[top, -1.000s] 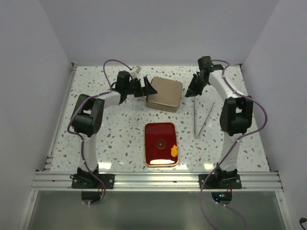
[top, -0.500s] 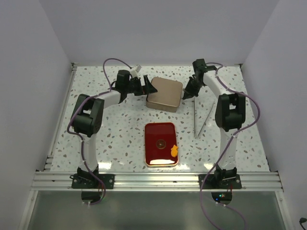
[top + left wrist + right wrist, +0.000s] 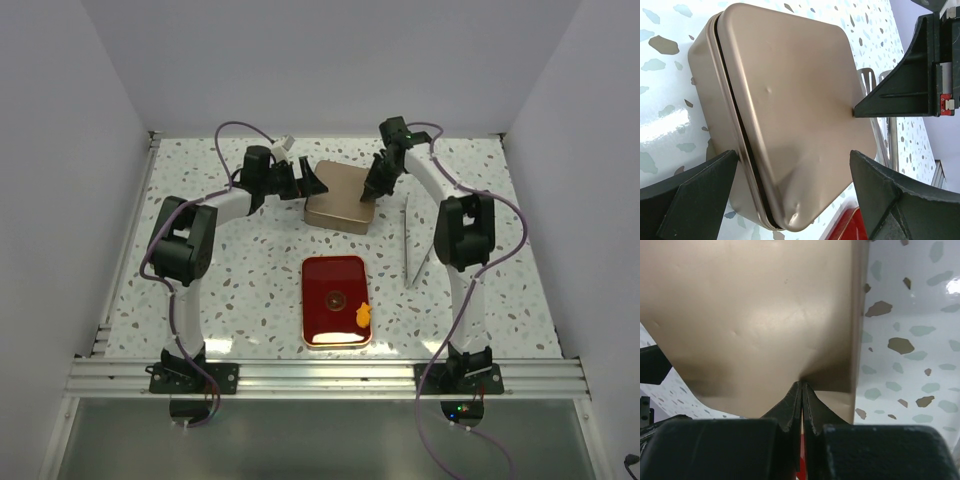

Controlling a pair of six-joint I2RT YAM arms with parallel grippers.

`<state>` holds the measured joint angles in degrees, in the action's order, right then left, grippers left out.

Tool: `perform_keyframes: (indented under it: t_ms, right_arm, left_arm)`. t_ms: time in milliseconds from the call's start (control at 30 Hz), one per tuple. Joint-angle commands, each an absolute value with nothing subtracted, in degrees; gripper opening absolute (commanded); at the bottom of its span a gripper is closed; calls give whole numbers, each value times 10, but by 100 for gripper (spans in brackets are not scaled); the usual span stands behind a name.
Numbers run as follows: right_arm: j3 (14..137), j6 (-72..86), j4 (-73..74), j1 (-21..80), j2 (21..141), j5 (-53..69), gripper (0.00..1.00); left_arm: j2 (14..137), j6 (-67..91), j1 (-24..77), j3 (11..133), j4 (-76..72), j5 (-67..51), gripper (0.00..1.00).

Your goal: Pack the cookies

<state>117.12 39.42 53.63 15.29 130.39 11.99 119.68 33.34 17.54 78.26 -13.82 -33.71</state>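
An irregular orange cookie [image 3: 362, 316] and a small brown disc [image 3: 335, 298] lie on the red tray [image 3: 320, 330]; no other cookies show. A gold tin [image 3: 343, 198] with its lid on stands behind the tray. My left gripper [image 3: 311, 183] is open, its jaws either side of the tin's left corner [image 3: 790, 115]. My right gripper [image 3: 371, 187] is shut and empty, its tip resting on the tin's lid [image 3: 765, 315] near the right edge; it also shows in the left wrist view [image 3: 900, 90].
Metal tongs [image 3: 414, 245] lie on the speckled table right of the tin, also seen in the left wrist view [image 3: 870, 82]. Grey walls close in the back and both sides. An aluminium rail [image 3: 320, 377] runs along the near edge.
My right gripper has swung left from beside the tin onto its lid, staying shut. The left gripper and the tin have not moved.
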Motion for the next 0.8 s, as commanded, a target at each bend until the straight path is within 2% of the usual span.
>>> perform_keyframes:
  t_ms: [0,400,767]
  right_arm:
    - [1195,405,548,156,1311,127,0]
    - [1173,360,555,127,1219,76,0]
    - [1128,346,570,117,1234,33,0]
  left_arm:
    - [1181,321,183,795,-135,-357,100]
    - [1179,307,179,808,-116,-351,100]
    - [1187,299,177,832,-93,-352,100]
